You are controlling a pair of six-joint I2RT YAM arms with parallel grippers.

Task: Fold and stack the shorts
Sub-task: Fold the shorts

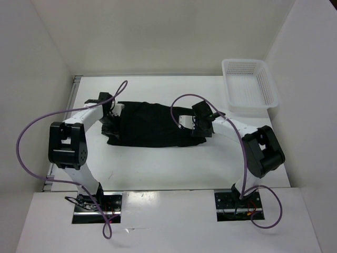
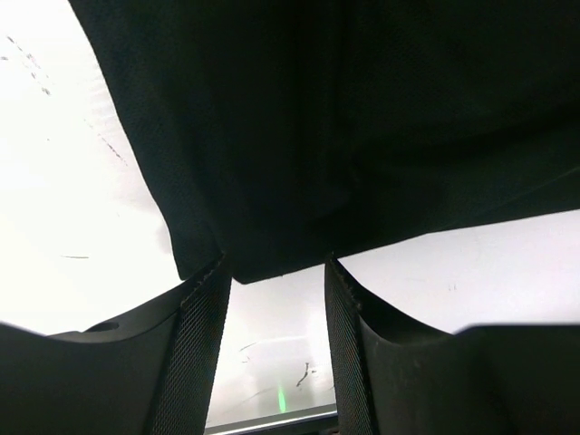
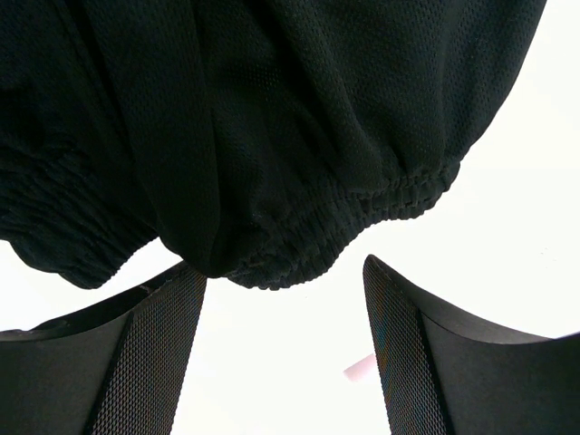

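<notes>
The black shorts (image 1: 150, 124) lie spread flat on the white table, mid-way between the arms. My left gripper (image 1: 115, 117) sits low at their left edge. In the left wrist view a corner of the shorts (image 2: 344, 127) reaches just to the tips of that gripper (image 2: 276, 265), which is open with bare table between its fingers (image 2: 195, 353). My right gripper (image 1: 194, 125) is at the right edge. In the right wrist view the gathered elastic waistband (image 3: 362, 204) hangs right in front of this gripper (image 3: 283, 263), open, nothing held.
A white mesh basket (image 1: 247, 61) stands at the back right corner of the table. White walls close in the left, back and right sides. Purple cables loop over both arms. A small pinkish mark (image 3: 361, 367) shows on the table under the right gripper.
</notes>
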